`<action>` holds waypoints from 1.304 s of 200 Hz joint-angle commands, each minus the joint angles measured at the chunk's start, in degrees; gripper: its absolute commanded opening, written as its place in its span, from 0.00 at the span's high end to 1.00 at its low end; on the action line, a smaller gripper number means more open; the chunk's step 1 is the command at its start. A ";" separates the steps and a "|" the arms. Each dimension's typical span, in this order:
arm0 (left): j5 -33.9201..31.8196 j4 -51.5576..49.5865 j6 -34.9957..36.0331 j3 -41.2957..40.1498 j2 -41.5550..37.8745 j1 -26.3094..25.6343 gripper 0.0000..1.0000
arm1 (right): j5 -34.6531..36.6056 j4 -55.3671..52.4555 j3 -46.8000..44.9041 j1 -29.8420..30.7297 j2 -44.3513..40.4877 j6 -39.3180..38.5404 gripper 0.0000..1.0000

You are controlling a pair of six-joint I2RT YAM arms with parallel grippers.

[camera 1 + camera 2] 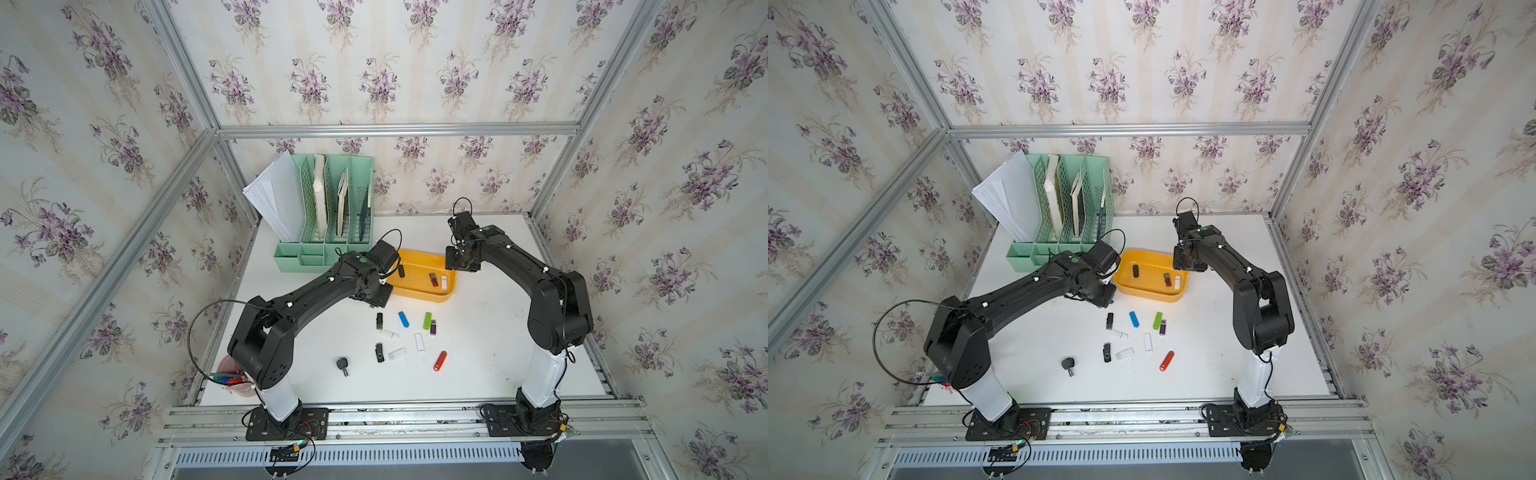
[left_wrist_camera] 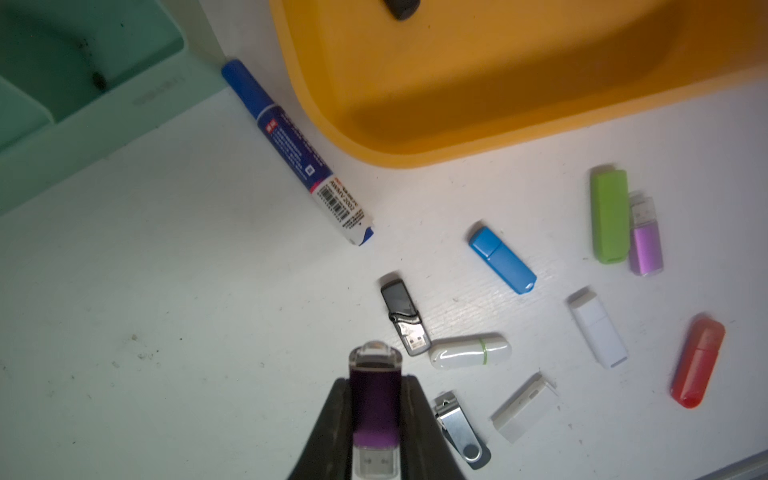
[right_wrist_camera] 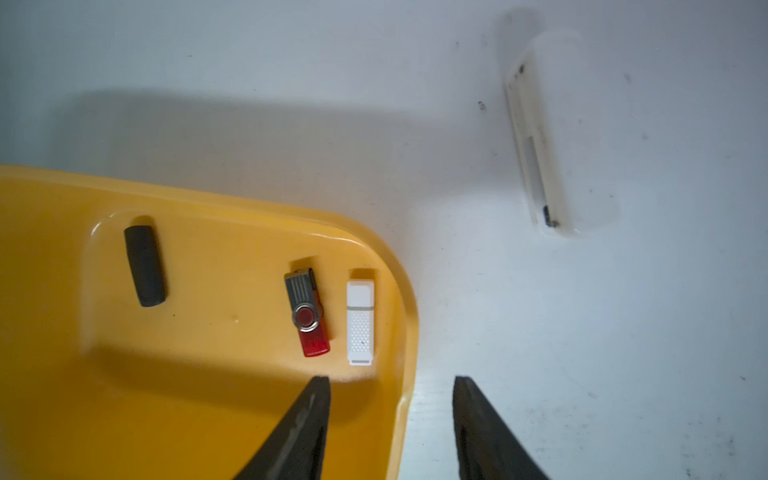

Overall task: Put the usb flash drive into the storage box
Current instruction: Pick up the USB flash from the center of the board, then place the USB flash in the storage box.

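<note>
Over the table point(image 2: 166, 291), left gripper point(image 2: 375, 382) clamps purple drive point(image 2: 376, 409).

The left arm point(image 1: 316, 291) bends inward, its jaws clamped on the purple usb flash drive point(image 2: 374, 399); right arm point(image 1: 511, 257) arches forward, wrist down, jaws parted, seemingly empty.

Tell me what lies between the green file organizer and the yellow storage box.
A blue marker lies between the organizer and the storage box, seen in the left wrist view.
</note>
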 commanded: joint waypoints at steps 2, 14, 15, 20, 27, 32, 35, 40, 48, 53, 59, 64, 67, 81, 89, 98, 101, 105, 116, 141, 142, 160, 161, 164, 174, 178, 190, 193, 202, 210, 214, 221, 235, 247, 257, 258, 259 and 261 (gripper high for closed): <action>-0.51 -2.05 2.30 5.46 3.22 0.10 0.79 | 0.09 -0.03 -0.93 -0.90 -2.32 0.49 0.47; -0.45 -2.20 2.76 8.92 5.39 0.13 0.79 | 0.26 -0.32 -1.48 -1.40 -3.42 0.31 0.47; -0.38 -2.16 2.81 9.16 5.57 0.11 0.79 | 0.23 -0.31 -1.55 -1.40 -3.48 0.31 0.47; -0.15 -2.24 3.09 10.62 6.56 0.12 0.79 | 0.29 -0.39 -1.80 -1.52 -3.84 0.19 0.47; -0.14 -2.39 3.37 12.60 7.88 0.12 0.79 | 0.46 -0.57 -2.24 -1.79 -4.43 0.21 0.47; -0.10 -2.51 3.60 14.09 8.96 0.17 0.79 | 0.46 -0.68 -2.75 -2.07 -4.95 0.13 0.47; -0.04 -2.48 3.80 14.86 9.52 0.18 0.79 | 0.36 -0.67 -2.97 -2.18 -5.22 0.12 0.47; 0.07 -2.58 4.09 16.20 10.59 0.20 0.79 | 0.46 -0.66 -3.53 -2.38 -5.70 0.08 0.47; 0.12 -2.66 4.47 18.47 12.38 0.31 0.79 | 0.53 -0.60 -4.40 -2.69 -6.49 0.01 0.47; 0.12 -2.62 4.61 19.70 13.39 0.32 0.79 | 0.47 -0.55 -4.98 -2.86 -6.93 0.04 0.47; 0.19 -2.36 4.99 20.99 14.59 0.37 0.79 | 0.44 -0.48 -5.95 -3.18 -7.61 0.04 0.46; 0.21 -2.10 5.13 22.00 15.61 0.41 0.79 | 0.41 -0.48 -6.56 -3.38 -8.16 0.04 0.46; 0.21 -1.93 5.28 22.47 16.18 0.38 0.79 | 0.30 -0.42 -6.98 -3.53 -8.46 0.04 0.47; 0.30 -0.90 5.50 24.86 18.87 0.53 0.79 | 0.23 -0.31 -8.98 -4.15 -10.09 0.06 0.46; 0.29 -0.71 5.66 26.42 20.47 0.60 0.78 | 0.22 -0.23 -10.08 -4.52 -10.97 0.04 0.47; -0.01 -0.78 5.81 28.18 22.26 0.68 0.78 | 0.13 -0.11 -11.18 -4.98 -11.94 0.04 0.46; 0.03 -0.84 5.89 28.85 22.95 0.75 0.78 | 0.11 -0.13 -11.50 -5.19 -12.29 0.04 0.46; -0.12 -1.03 6.00 29.67 23.82 0.88 0.77 | 0.11 -0.09 -11.94 -5.39 -12.68 -0.05 0.46; -0.49 -1.01 6.17 31.50 26.11 1.01 0.78 | -0.12 -0.05 -13.08 -5.93 -13.66 -0.14 0.46; -2.17 -0.36 7.05 34.70 29.96 1.22 0.77 | -0.38 0.13 -15.24 -7.08 -15.89 -0.56 0.46; -2.35 -0.36 7.06 34.80 30.02 1.19 0.77 | -0.40 0.13 -15.32 -7.09 -15.91 -0.52 0.46; -4.39 -0.55 7.86 37.48 32.70 1.19 0.77 | -0.59 0.02 -16.09 -7.79 -16.75 -0.82 0.46; -4.46 -0.63 7.86 37.64 32.80 1.17 0.77 | -0.64 -0.01 -16.17 -7.83 -16.80 -0.84 0.46; -4.94 -0.73 8.05 38.05 33.27 1.16 0.77 | -0.70 -0.01 -16.26 -7.90 -16.85 -0.97 0.46; -5.74 -0.97 8.48 39.14 34.56 1.15 0.76 | -0.60 0.03 -16.46 -8.16 -17.06 -1.09 0.46; -5.99 -0.96 8.67 39.56 34.99 1.25 0.76 | -0.64 0.02 -16.55 -8.24 -17.16 -1.10 0.46; -6.72 -1.16 8.86 40.61 36.24 1.26 0.76 | -0.59 0.04 -16.72 -8.38 -17.31 -1.25 0.46; -6.88 -1.22 9.01 40.84 36.52 1.38 0.76 | -0.71 0.09 -16.79 -8.40 -17.26 -1.28 0.46; -7.53 -1.61 9.10 41.47 37.38 1.41 0.76 | -0.86 0.13 -16.95 -8.38 -17.34 -1.28 0.46; -8.09 -1.65 9.18 41.75 37.82 1.34 0.76 | -1.04 0.26 -17.20 -8.41 -17.37 -1.28 0.46; -8.36 -1.75 9.25 41.77 37.99 1.34 0.76 | -1.11 0.30 -17.31 -8.43 -17.38 -1.28 0.46; -8.65 -1.85 9.21 41.85 38.34 1.49 0.75 | -1.19 0.39 -17.60 -8.41 -17.37 -1.20 0.47; -9.23 -1.95 9.47 41.85 38.69 1.51 0.75 | -1.31 0.73 -18.36 -8.36 -17.57 -1.11 0.46; -9.84 -2.14 9.77 41.86 39.17 1.51 0.75 | -1.46 1.00 -19.04 -8.42 -17.72 -1.16 0.46; -10.15 -2.38 9.89 41.90 39.47 1.57 0.75 | -1.55 1.18 -19.48 -8.39 -17.74 -1.11 0.46; -10.20 -2.43 9.93 41.87 39.48 1.54 0.75 | -1.55 1.18 -19.48 -8.39 -17.74 -1.11 0.46; -10.23 -2.40 9.95 41.86 39.49 1.57 0.75 | -1.56 1.18 -19.51 -8.36 -17.76 -1.11 0.46; -10.25 -2.47 9.91 41.86 39.56 1.59 0.75 | -1.56 1.23 -19.58 -8.41 -17.74 -1.11 0.47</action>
